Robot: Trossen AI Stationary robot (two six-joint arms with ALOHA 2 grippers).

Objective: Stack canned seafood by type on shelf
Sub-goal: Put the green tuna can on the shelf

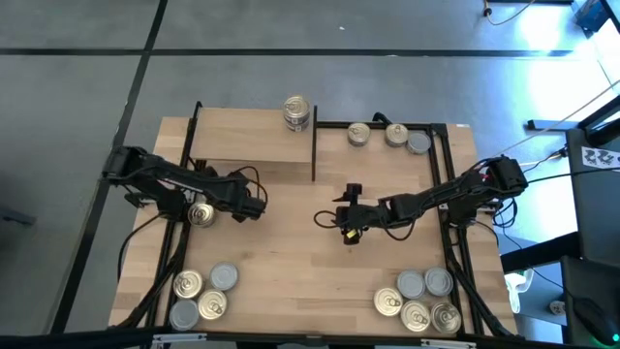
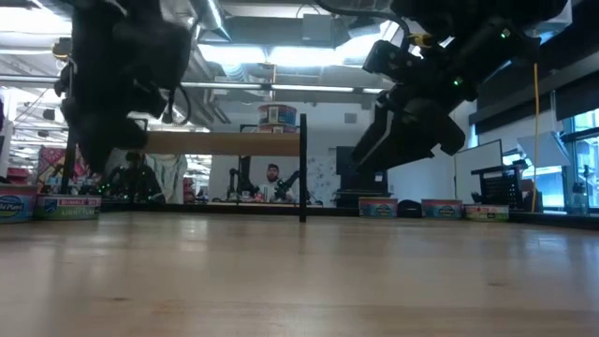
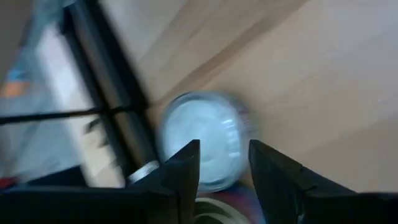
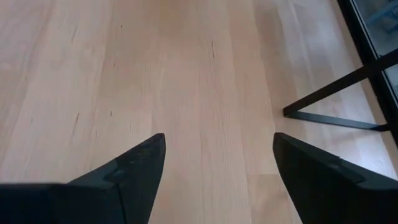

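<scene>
Barely begun: one stack of tins (image 1: 298, 111) on shelf (image 1: 252, 136); loose tins at back (image 1: 389, 136) and front corners (image 1: 422, 299) of counter (image 1: 310, 271). Left gripper (image 1: 254, 206) near tin (image 1: 202, 214), fingers part-closed, grip unclear. Right gripper (image 1: 347, 221) mid-counter, fingers apart, empty.

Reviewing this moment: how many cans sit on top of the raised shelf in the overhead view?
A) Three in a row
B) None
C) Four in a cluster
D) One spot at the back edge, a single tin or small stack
D: in the high view the shelf carries cans only at one spot, the can stack at its back right edge; the rest of the board is bare.
</scene>
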